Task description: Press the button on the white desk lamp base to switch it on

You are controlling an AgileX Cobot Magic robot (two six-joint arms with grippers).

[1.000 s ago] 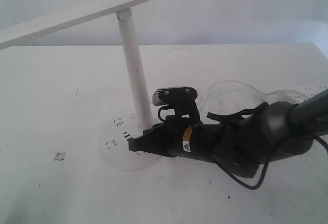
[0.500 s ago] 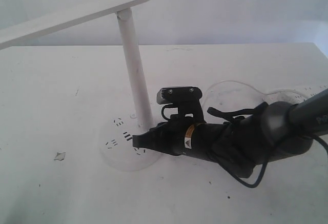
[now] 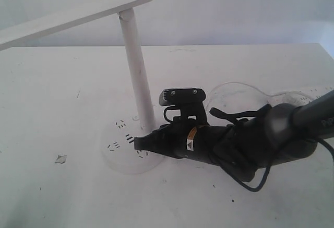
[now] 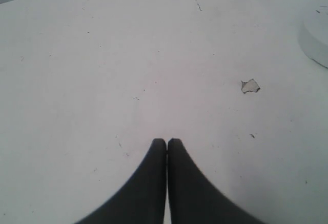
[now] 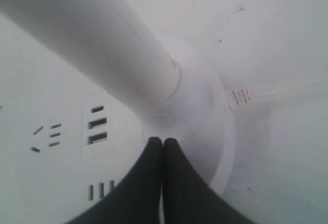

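The white desk lamp (image 3: 133,56) stands on the table, its slim pole rising to a long flat bar head. Its round lamp base (image 3: 120,152) shows dark socket slots and USB ports (image 5: 96,124). My right gripper (image 3: 138,143) is shut and empty, its tip low over the base just in front of the pole's foot (image 5: 164,106). In the right wrist view the closed fingertips (image 5: 163,142) sit at the raised collar round the pole. The left gripper (image 4: 167,142) is shut over bare table, away from the lamp. I cannot make out the button itself.
A white cord (image 3: 235,90) loops on the table behind my right arm, leaving the base at a plug (image 5: 241,97). A small scrap of debris (image 3: 61,158) lies left of the base. The base's edge (image 4: 315,39) shows in the left wrist view.
My right gripper has drawn back slightly to the right along the base; over the last half second it barely moved. The lamp stays put.
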